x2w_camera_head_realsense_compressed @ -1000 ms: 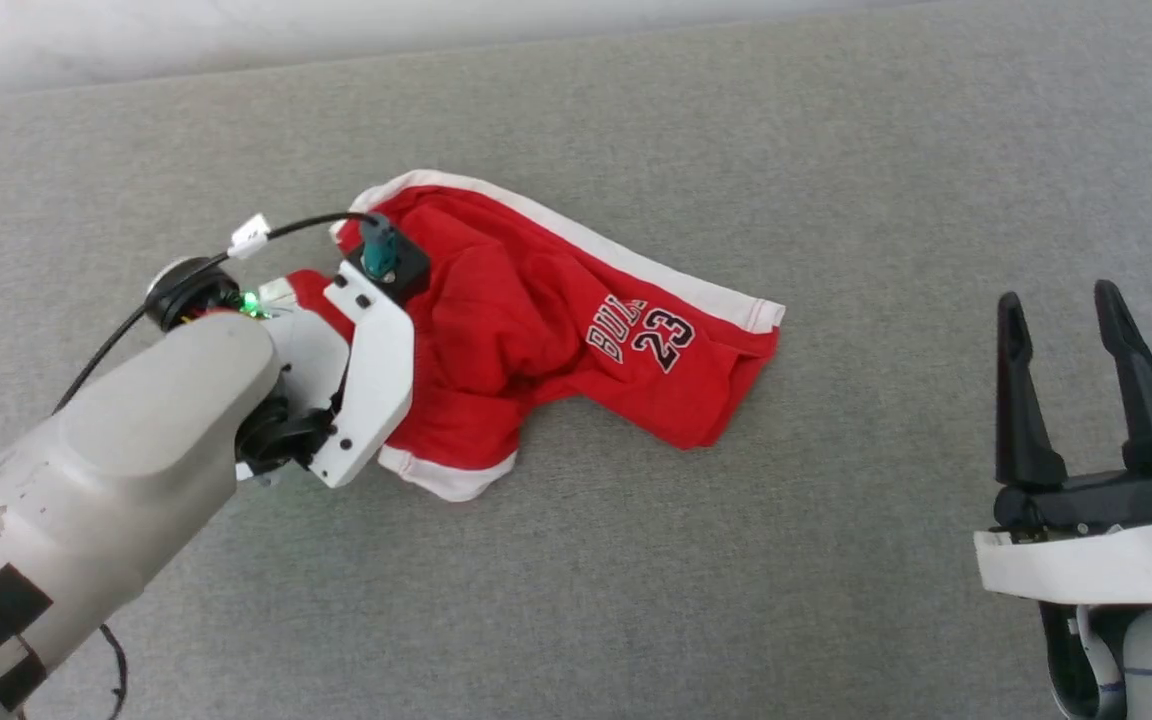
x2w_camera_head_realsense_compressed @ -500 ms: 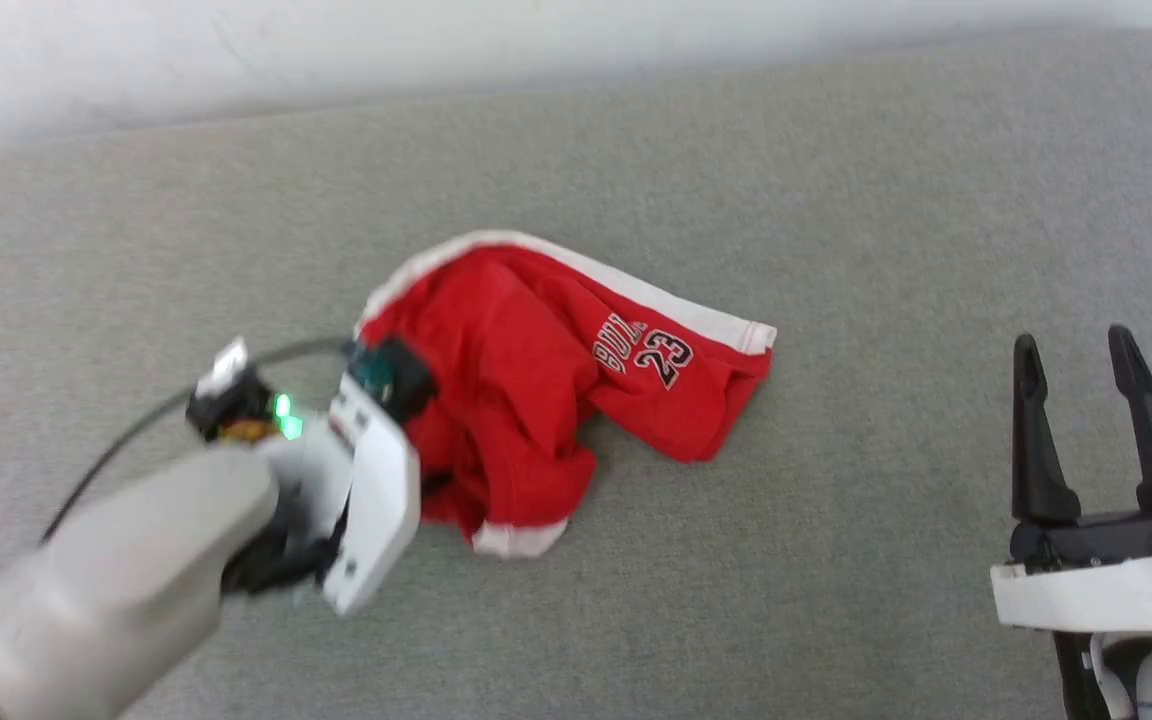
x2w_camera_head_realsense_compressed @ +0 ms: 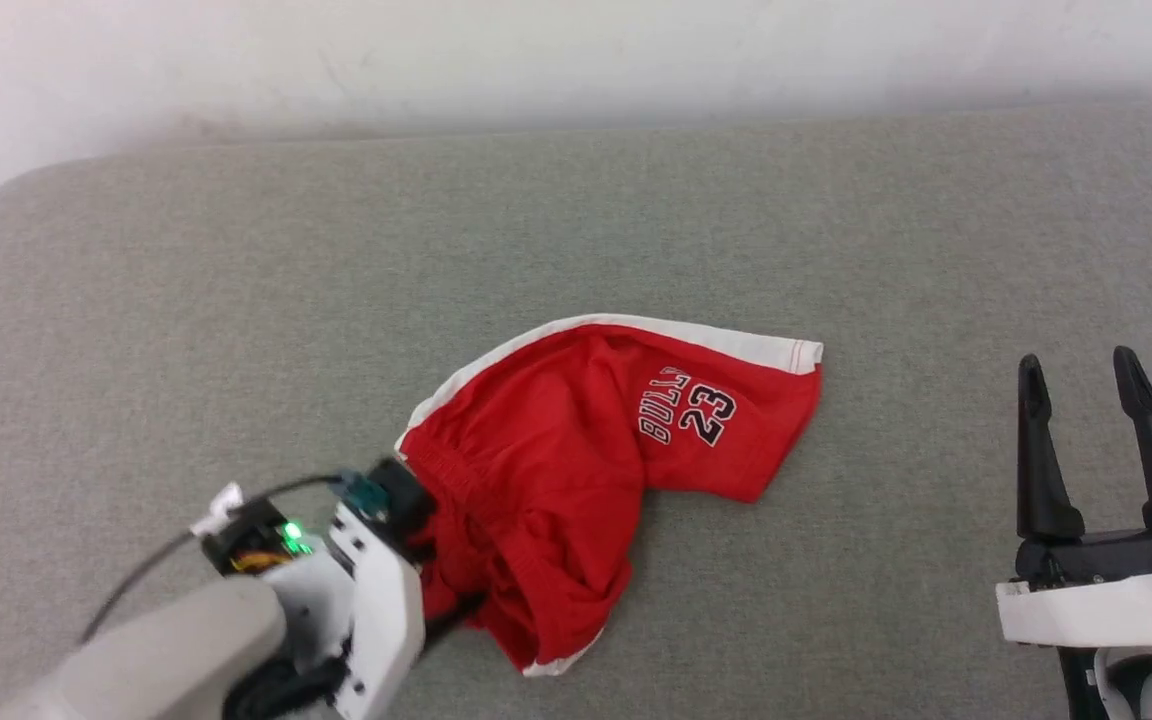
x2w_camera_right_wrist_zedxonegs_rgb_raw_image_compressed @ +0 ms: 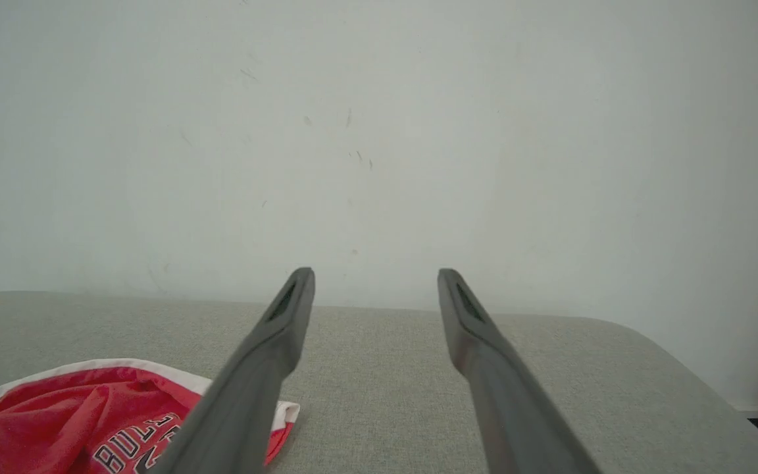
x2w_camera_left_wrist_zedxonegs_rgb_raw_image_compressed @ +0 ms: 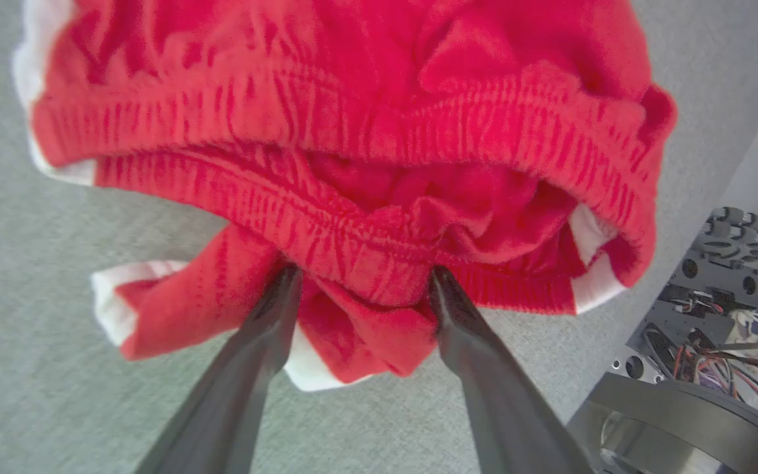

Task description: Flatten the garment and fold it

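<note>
Red ribbed elastic, the garment's waistband [x2w_camera_left_wrist_zedxonegs_rgb_raw_image_compressed: 326, 217], is bunched between the tips of the left gripper [x2w_camera_left_wrist_zedxonegs_rgb_raw_image_compressed: 362, 280]. Its two long dark fingers [x2w_camera_left_wrist_zedxonegs_rgb_raw_image_compressed: 247, 355] stand wide apart, and whether they press the wad at all I cannot tell. The garment [x2w_camera_head_realsense_compressed: 576, 440], thin red basketball shorts with white side stripes and trim, lies crumpled on the flat grey woven-cloth surface [x2w_camera_head_realsense_compressed: 236, 300]. The printed leg [x2w_camera_head_realsense_compressed: 726, 420], marked "BULLS 23" in black and white, spreads toward the right, while the other leg is rumpled beside the left gripper. Well apart on the right, the right gripper [x2w_camera_head_realsense_compressed: 1078, 362] hovers with its fingers spread and nothing between them. By my reading, flattening has barely begun: the waistband and both legs need spreading out, and no fold is made yet.
</note>
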Controlling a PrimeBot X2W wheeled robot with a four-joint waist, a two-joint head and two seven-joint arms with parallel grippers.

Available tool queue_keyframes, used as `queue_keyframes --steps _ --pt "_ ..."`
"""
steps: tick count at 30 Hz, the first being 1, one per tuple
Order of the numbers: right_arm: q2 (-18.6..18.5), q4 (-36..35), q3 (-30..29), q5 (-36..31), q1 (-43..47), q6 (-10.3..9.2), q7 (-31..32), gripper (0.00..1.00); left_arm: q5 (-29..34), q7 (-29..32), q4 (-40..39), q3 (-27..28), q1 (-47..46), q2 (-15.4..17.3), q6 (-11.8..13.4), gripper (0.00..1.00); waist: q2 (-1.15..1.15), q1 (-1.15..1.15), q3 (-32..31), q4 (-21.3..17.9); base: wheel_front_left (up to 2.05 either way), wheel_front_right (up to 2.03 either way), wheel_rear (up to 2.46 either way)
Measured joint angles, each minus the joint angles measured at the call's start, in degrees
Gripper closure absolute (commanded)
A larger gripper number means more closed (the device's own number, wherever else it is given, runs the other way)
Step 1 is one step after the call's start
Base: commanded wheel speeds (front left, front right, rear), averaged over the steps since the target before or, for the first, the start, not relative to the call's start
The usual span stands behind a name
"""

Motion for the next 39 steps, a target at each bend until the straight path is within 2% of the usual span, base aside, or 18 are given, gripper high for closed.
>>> queue_keyframes --steps 7,13,21,29,31,39 --pt "0.00 -0.23 0.04 -0.32 0.01 0.00 0.00 0.00 0.15 1.38 -1.85 5.06 -7.21 5.03 0.92 0.00 0.00 0.00 -0.32 1.04 0.00 0.00 0.00" --pt "0.00 -0.29 0.65 -0.30 -0.08 0.00 0.00 0.00 -1.48 6.22 1.45 6.55 -13.06 5.23 -0.40 0.00 0.00 0.00 0.43 0.42 0.00 0.00 0.00" --pt "0.00 -0.35 1.08 -0.22 -1.60 0.00 0.00 0.00 -1.49 13.70 11.82 3.71 -17.82 -0.11 -2.96 0.00 0.00 0.00 2.87 -0.89 0.00 0.00 0.00" --pt "0.00 -0.11 1.40 -0.13 -2.89 0.00 0.00 0.00 -1.26 16.62 19.68 0.76 -18.44 -4.60 -4.31 0.00 0.00 0.00 5.09 -2.66 0.00 0.00 0.00" --pt "0.00 0.00 1.36 -0.13 -2.89 0.00 0.00 0.00 -1.26 16.58 20.36 0.67 -18.68 -4.98 -4.36 1.00 0.00 0.00 5.37 -2.92 0.00 0.00 0.00" --pt "-0.01 0.26 1.47 -3.35 -4.27 0.00 0.00 0.00 -2.69 11.28 17.91 -0.87 -18.72 -5.44 -4.38 1.00 0.00 0.00 4.42 -1.66 0.00 0.00 0.00"
